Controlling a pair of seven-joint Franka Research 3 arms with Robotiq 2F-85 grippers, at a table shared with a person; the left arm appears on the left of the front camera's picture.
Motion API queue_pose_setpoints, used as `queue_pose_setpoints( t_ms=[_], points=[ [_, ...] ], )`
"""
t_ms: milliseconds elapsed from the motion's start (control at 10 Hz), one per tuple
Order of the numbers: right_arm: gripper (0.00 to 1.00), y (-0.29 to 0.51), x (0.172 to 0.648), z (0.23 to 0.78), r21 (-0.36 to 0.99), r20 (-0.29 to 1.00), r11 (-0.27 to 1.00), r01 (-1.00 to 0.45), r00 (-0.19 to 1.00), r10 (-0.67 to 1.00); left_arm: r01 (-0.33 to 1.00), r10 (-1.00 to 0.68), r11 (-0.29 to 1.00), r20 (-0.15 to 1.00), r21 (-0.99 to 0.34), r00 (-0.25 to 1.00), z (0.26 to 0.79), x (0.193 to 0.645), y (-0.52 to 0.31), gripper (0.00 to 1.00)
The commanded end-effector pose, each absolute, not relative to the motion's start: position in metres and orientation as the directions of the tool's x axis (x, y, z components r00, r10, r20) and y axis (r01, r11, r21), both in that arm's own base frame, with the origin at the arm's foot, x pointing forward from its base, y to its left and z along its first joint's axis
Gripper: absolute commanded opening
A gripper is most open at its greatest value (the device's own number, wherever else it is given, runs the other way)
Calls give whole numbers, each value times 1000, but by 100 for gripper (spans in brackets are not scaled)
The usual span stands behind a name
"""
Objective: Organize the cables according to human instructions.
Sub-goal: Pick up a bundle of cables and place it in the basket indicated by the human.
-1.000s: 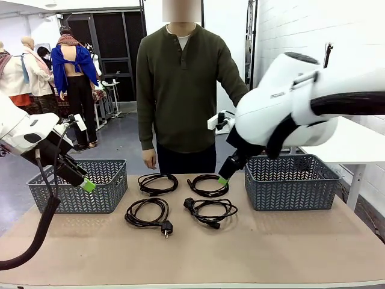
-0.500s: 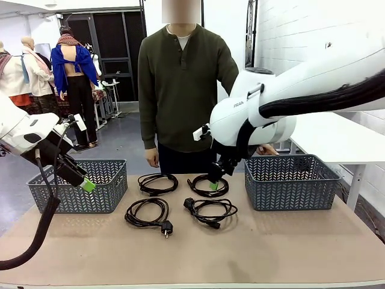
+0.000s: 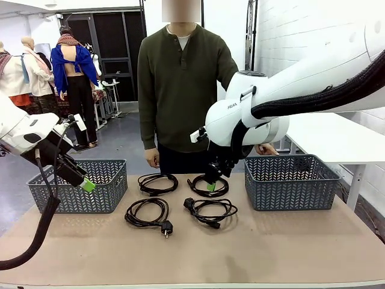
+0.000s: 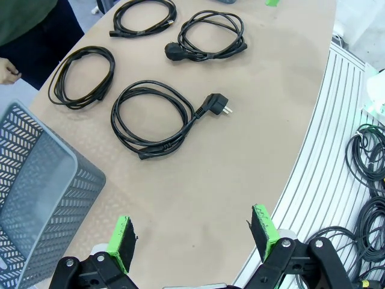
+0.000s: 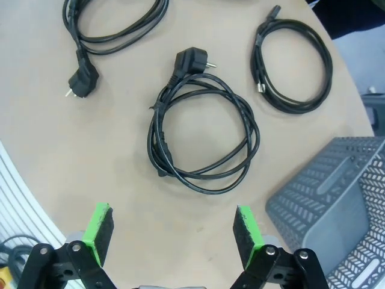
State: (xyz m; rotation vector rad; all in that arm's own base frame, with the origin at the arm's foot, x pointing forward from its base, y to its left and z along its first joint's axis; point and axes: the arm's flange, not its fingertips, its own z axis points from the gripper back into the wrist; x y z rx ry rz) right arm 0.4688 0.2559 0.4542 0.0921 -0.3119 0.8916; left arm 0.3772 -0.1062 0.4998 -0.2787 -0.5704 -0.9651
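Right hand (image 5: 172, 226) spread, hanging above coiled cable (image 5: 152, 141) on desk (image 5: 90, 150), likely lined up for grasp. Left hand (image 4: 192, 232) spread, parked near basket (image 4: 36, 180).

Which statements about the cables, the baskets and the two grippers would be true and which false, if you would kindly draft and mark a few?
1. Four coiled cables lie on the table. True.
2. One cable is already in the left basket. False: all four lie on the table, between it and the right basket.
3. The right gripper is open. True.
4. The left gripper is shut on a cable. False: it is open and holds nothing.
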Motion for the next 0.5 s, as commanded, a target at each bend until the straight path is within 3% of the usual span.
queue_pose_setpoints(
  t_ms=[0,200,400],
  points=[
    [100,255,468,454,-52,310,629,-776,586,749,844,-689,536,584,11,430,499,377,-104,100],
    [100,256,469,454,-50,305,627,-778,586,751,844,-689,536,584,11,430,499,377,-104,100],
    [100,271,486,436,-7,301,692,-722,659,690,844,-689,536,584,11,430,499,377,-104,100]
  ],
)
